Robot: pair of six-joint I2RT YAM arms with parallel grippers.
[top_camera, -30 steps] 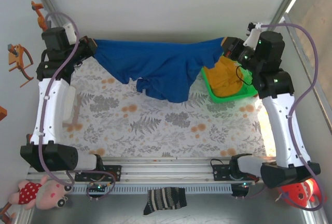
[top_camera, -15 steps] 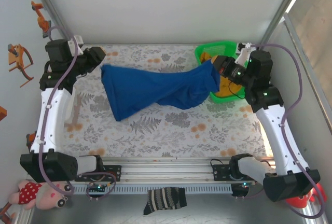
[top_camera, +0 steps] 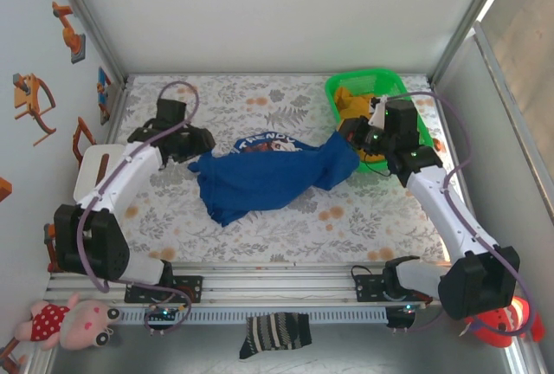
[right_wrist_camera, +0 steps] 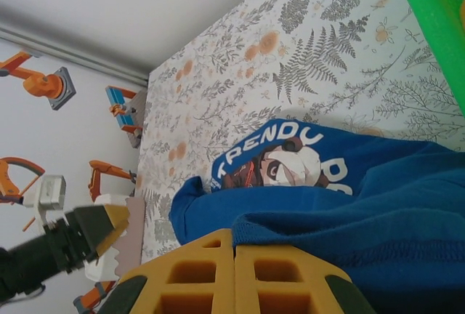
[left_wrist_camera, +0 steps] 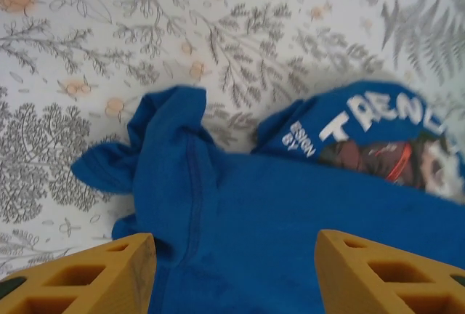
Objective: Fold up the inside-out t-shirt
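The inside-out t-shirt (top_camera: 268,175) lies crumpled across the middle of the flowered table, a printed patch with white lettering (top_camera: 264,143) showing at its far edge. My left gripper (top_camera: 201,142) stands open just above the shirt's left end; in the left wrist view its yellow fingers (left_wrist_camera: 109,278) are wide apart over the blue cloth (left_wrist_camera: 276,205), holding nothing. My right gripper (top_camera: 351,136) is shut on the shirt's right end, which rises toward it. In the right wrist view the yellow fingertips (right_wrist_camera: 234,270) press together with a blue hem (right_wrist_camera: 305,230) at their tip.
The green basket (top_camera: 411,106) stands at the back right, just behind my right gripper, with a mustard-yellow garment (top_camera: 351,99) in it; its rim (right_wrist_camera: 436,9) shows in the right wrist view. A white block (top_camera: 91,166) sits at the table's left edge. Walls close in both sides.
Both arms came down and inward. The shirt, stretched in the air a second ago, now lies on the table. My left gripper opened and let go of the shirt's left end.
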